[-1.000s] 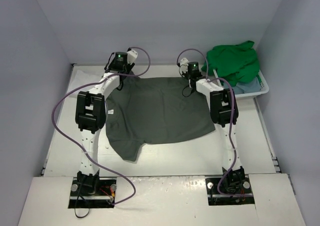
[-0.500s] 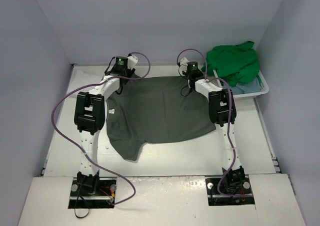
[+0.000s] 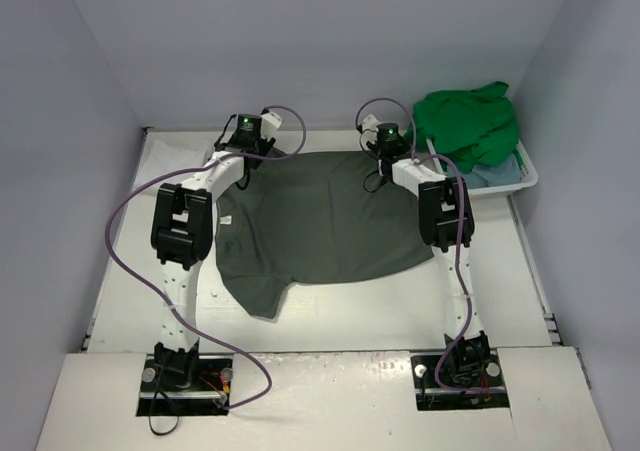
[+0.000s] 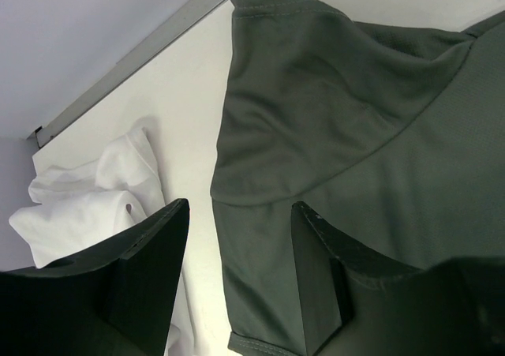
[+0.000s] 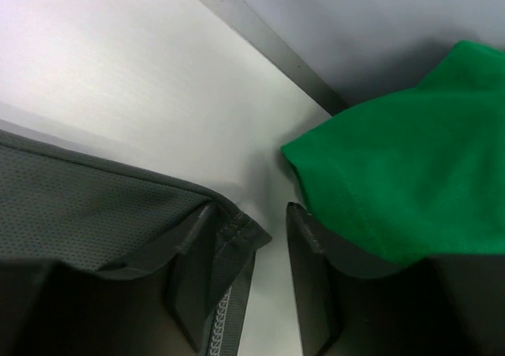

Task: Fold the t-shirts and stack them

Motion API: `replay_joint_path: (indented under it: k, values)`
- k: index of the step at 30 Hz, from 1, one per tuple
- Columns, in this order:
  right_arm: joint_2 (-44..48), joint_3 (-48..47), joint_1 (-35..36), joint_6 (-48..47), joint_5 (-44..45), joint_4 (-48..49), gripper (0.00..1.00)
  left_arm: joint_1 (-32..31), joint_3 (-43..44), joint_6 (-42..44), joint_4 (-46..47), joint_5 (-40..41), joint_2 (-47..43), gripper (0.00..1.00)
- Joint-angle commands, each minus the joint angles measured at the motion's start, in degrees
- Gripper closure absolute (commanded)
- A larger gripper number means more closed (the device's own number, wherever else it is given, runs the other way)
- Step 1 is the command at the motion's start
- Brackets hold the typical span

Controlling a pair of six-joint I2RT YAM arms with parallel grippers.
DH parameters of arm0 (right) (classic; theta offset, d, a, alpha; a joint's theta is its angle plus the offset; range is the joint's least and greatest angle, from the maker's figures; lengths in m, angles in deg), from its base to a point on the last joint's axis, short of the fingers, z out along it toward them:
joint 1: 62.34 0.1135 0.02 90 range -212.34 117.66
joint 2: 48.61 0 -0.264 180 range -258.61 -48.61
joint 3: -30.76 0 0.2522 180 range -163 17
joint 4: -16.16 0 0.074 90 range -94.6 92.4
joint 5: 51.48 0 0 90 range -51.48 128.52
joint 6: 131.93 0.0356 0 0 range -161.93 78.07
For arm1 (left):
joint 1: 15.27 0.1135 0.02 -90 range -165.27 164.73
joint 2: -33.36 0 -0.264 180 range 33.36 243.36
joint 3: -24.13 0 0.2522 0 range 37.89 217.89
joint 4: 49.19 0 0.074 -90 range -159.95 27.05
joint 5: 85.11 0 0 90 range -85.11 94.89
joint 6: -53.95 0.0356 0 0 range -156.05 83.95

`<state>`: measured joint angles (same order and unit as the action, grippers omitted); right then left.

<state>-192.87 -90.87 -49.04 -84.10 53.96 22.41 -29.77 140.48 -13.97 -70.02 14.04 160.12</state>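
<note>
A dark grey-olive t-shirt [image 3: 320, 221] lies spread flat in the middle of the table. My left gripper [image 3: 245, 149] hovers over its far left sleeve [image 4: 316, 111], open, with the sleeve's edge lying on the table between the fingers [image 4: 150, 253]. A crumpled white t-shirt [image 4: 87, 202] lies just left of that sleeve. My right gripper [image 3: 385, 161] stands open at the shirt's far right corner; the hem corner [image 5: 237, 234] rests against the left finger [image 5: 193, 285]. The bright green t-shirt [image 3: 465, 126] is heaped on the basket, over a light blue one [image 3: 495, 176].
The white plastic basket [image 3: 528, 176] stands at the back right against the wall. The green cloth [image 5: 410, 159] hangs close to my right gripper's right finger. The back wall and the table's raised edge [image 4: 134, 56] run just behind both grippers.
My right gripper has opened and let go of the dark shirt's hem corner. The left gripper has shifted a little to the right along the shirt's far edge.
</note>
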Motion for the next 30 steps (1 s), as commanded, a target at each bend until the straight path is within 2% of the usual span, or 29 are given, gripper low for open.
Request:
replay_joint_path:
  k: [1, 7, 22, 30]
  values:
    - [5.75, 0.38, -1.35, 0.33, 0.56, 2.93, 0.61, -0.26, 2.27, -1.26, 1.36, -0.01, -2.04, 0.51]
    - [9.0, 1.17, -2.66, 2.97, -6.12, 1.61, 0.48, -0.26, 2.36, -1.34, 1.01, 0.17, -2.13, 0.51]
    - [12.95, 0.03, -3.9, 5.34, -8.06, 0.12, 0.48, -0.26, 0.6, -1.61, 1.27, 0.61, -3.8, 0.51]
    - [23.67, 6.87, -3.02, 6.92, -17.35, -10.51, 0.48, -0.26, -5.98, -1.87, -1.36, -2.46, -12.57, 0.51]
